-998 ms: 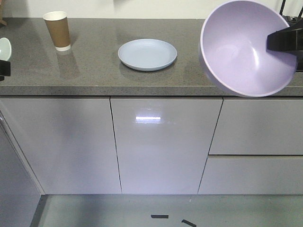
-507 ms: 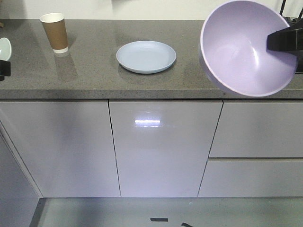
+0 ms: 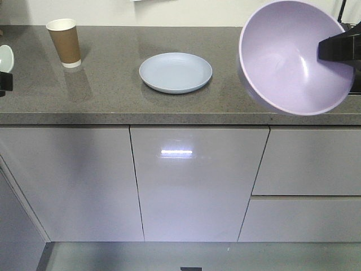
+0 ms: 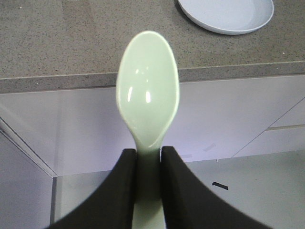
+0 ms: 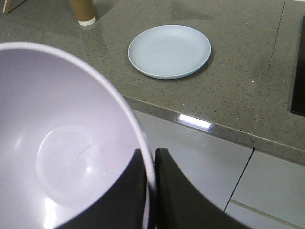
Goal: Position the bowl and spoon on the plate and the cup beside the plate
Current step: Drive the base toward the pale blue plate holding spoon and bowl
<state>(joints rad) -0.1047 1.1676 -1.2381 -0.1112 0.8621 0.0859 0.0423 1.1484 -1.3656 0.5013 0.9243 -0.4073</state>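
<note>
While the left gripper [image 4: 147, 160] pinches the spoon [image 4: 148, 90] by its handle between nearly closed jaws — oval head toward 12 o'clock, handle end cut off below — the right gripper [image 5: 149, 160] clamps the rim of the bowl [image 5: 62, 143], one finger inside, one outside, holding it tilted in the air. Farther back the plate [image 3: 175, 72] lies bare on the countertop [image 3: 113, 90]; the cup [image 3: 64, 42] stands upright at its 10 o'clock, well apart.

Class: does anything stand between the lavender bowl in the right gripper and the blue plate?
Nothing visible does. The plate is empty, the countertop between it and the bowl is bare, and the paper cup stands on the plate's other side.
</note>
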